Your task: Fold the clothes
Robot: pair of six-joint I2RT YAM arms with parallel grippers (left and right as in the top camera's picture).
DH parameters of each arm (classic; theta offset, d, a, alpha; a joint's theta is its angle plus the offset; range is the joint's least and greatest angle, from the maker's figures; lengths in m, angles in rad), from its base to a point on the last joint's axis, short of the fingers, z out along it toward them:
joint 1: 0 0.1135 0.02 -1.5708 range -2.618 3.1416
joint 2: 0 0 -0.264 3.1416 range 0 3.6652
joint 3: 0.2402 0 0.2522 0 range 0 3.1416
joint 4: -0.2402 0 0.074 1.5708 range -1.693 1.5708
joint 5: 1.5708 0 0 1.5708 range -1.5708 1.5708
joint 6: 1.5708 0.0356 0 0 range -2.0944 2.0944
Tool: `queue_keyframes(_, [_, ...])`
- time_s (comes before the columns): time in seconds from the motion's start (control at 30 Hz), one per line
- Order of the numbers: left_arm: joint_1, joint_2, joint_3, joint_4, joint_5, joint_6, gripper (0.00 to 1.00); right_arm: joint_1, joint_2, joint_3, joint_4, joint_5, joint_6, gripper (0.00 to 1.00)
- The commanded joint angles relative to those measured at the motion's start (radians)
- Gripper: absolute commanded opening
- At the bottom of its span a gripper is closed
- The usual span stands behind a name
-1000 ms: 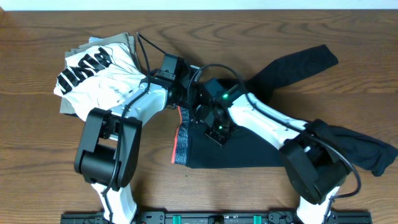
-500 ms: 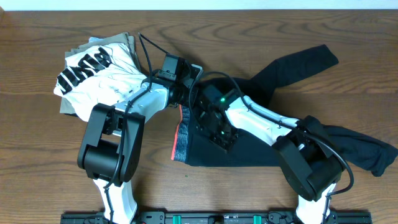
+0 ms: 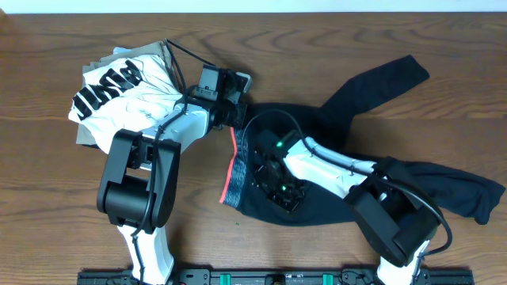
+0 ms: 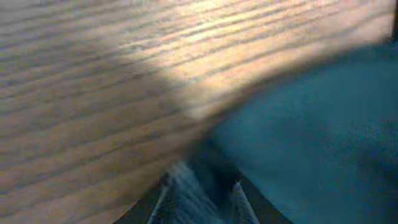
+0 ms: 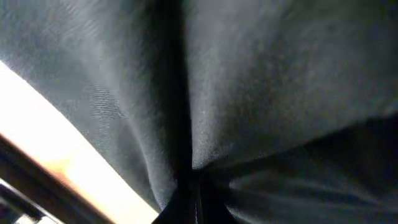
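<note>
Leggings [image 3: 325, 119] of black stretchy knit lie spread over the middle and right of the wooden counter [image 3: 444, 119]. Their waistband [image 3: 231, 170] faces left, a heathered grey strip edged in coral-red. One leg runs as a long tapering band toward the far right corner. The other trails to the right edge, where it ends in a rumpled bunch.

Seen close from the right wrist, the cloth [image 5: 280, 93] has a fine matte weave and is gathered into a dark ridge running down to the fingertips. The right pincer [image 3: 283, 196] is clenched on that ridge, low on the seat of the leggings. Its white arm bends back from there to the near right.

The left arm reaches up from the near edge and turns right at the wrist, so the left pincer [image 3: 238, 107] sits at the far end of the waistband. Its own view is a blur of wood grain [image 4: 93, 74] and dark cloth [image 4: 311, 137], and I cannot tell whether it grips.

Off to the left lies a white shirt [image 3: 119, 99] with bold black lettering, on top of a khaki garment [image 3: 162, 54]
</note>
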Motion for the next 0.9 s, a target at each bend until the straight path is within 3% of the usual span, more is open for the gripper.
queue_keyframes(0.0, [0.008,0.019,0.009,0.008,-0.031,-0.015,0.32,0.074,0.049,-0.064,0.008,-0.002,0.034,0.02])
queue_keyframes(0.23, [0.012,-0.027,0.020,-0.109,-0.031,-0.033,0.31,0.082,0.046,-0.026,0.037,0.103,0.110,0.03])
queue_keyframes(0.5, [0.059,-0.201,0.022,-0.188,-0.063,-0.032,0.32,-0.035,-0.047,0.227,-0.066,0.366,0.169,0.07])
queue_keyframes(0.57, [0.076,-0.232,0.022,-0.200,-0.066,-0.032,0.32,-0.104,-0.101,0.301,-0.060,0.467,0.203,0.13])
queue_keyframes(0.63, [0.090,-0.250,0.022,-0.220,-0.065,-0.033,0.32,-0.181,-0.140,0.357,-0.034,0.500,0.217,0.40])
queue_keyframes(0.67, [0.096,-0.254,0.022,-0.235,-0.065,-0.033,0.32,-0.235,-0.157,0.385,-0.013,0.499,0.217,0.45])
queue_keyframes(0.87, [0.099,-0.255,0.022,-0.314,-0.064,-0.033,0.32,-0.586,-0.149,0.448,0.144,0.378,0.206,0.45])
